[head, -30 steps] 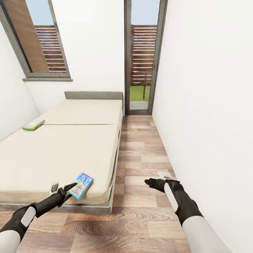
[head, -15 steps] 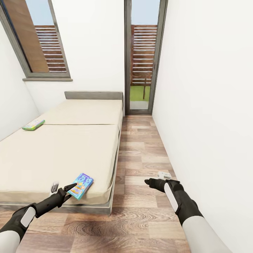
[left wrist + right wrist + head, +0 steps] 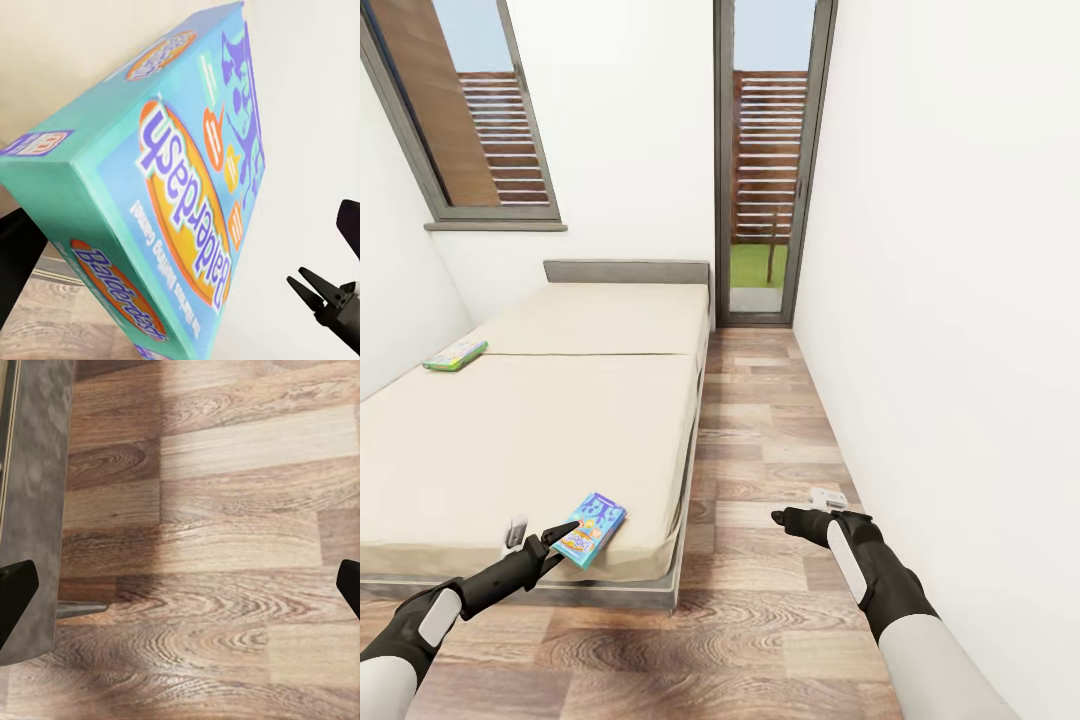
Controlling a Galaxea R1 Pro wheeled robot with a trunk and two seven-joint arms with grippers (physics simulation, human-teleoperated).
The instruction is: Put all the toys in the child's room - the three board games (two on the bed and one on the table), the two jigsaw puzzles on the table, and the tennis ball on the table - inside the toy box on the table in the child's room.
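Head view: the left gripper (image 3: 557, 535) is at the near edge of the blue board game (image 3: 591, 528) on the bed (image 3: 520, 430), fingers spread. A pale green board game (image 3: 456, 354) lies far left. The right gripper (image 3: 785, 517), fingers parted, holds nothing above the floor (image 3: 760, 440).

Bed (image 3: 530, 440): large, low, plain cream-beige cover, grey headboard at the far end, grey frame along the side and foot. Lying directly on it, two board games. Blue board game (image 3: 590, 528): flat on the near corner by the foot edge, just ahead of the left gripper (image 3: 540, 537), its dark fingertip at the box's near edge; contact cannot be told. Cover reads "Balderdash" in the left wrist view (image 3: 180, 225). Pale green board game (image 3: 456, 354): flat near the bed's far side edge, well apart from the left gripper, ahead of it. Wood-plank floor (image 3: 760, 480): beside the bed, below the right gripper (image 3: 792, 520).
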